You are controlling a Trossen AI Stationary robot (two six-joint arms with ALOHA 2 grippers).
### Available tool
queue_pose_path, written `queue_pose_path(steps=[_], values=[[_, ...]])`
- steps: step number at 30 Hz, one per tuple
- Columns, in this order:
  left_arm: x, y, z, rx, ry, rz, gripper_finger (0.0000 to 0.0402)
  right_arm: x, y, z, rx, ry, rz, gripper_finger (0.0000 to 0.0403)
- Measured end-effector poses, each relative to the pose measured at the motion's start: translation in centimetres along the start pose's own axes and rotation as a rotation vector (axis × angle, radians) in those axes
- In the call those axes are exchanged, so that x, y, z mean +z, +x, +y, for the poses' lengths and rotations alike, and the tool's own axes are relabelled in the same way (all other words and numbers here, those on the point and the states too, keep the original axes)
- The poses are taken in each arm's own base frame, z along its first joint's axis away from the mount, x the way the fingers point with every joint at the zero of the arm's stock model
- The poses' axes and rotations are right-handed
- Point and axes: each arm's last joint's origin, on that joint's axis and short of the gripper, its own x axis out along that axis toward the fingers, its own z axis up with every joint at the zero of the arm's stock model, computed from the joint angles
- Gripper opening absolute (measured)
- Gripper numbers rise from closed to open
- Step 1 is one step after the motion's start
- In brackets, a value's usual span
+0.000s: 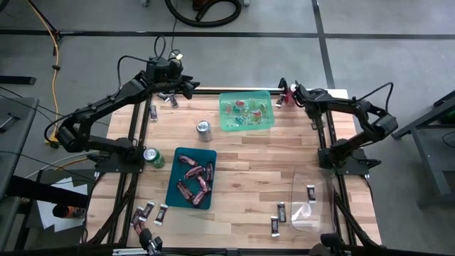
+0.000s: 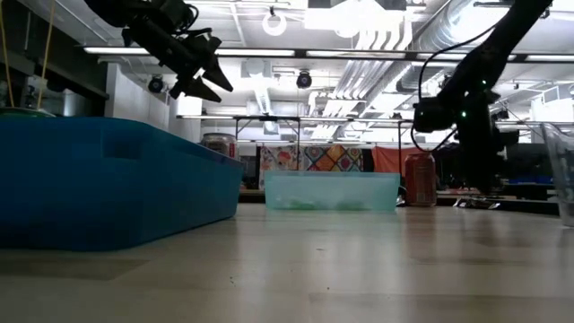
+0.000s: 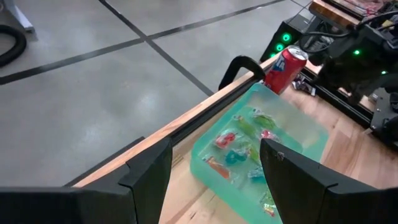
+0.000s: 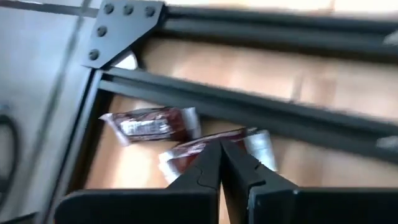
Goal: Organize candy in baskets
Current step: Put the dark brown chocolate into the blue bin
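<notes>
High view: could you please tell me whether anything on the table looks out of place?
Yes: several dark mini bars lie loose beside the clear basket and toward the left corners, outside every basket; two cans stand among the baskets.

A silver can, a green can and a red can stand on the wooden table.

Wooden plank worktop seen from above. Light green basket at the far edge; dark teal basket left of centre; clear basket near the right edge. A silver soda can stands between the green and teal baskets; a green can stands just beside the teal one. Loose dark candy bars lie along the near edge and at the far left corner.
</notes>
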Motion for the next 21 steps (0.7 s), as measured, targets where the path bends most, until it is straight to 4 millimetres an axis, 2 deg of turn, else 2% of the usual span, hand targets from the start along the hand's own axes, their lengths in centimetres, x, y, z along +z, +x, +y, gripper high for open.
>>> queue_pose_path(steps=[3,6,12,21], values=[[0.0,0.0,0.0,0.001,0.0,0.0,0.023,-0.1,0.9,-0.4,0.043,0.066,0.013,0.0001],[0.0,0.0,0.0,0.002,0.007,0.0,0.023,0.0,0.9,-0.5,0.058,0.079,-0.032,0.0001],[0.0,0.0,0.0,0.002,0.007,0.0,0.023,0.1,0.9,-0.6,0.056,0.012,-0.065,0.0],[0.0,0.0,0.0,0.002,0.007,0.001,0.023,-0.8,1.5,-1.1,0.076,-0.113,0.045,0.0]])
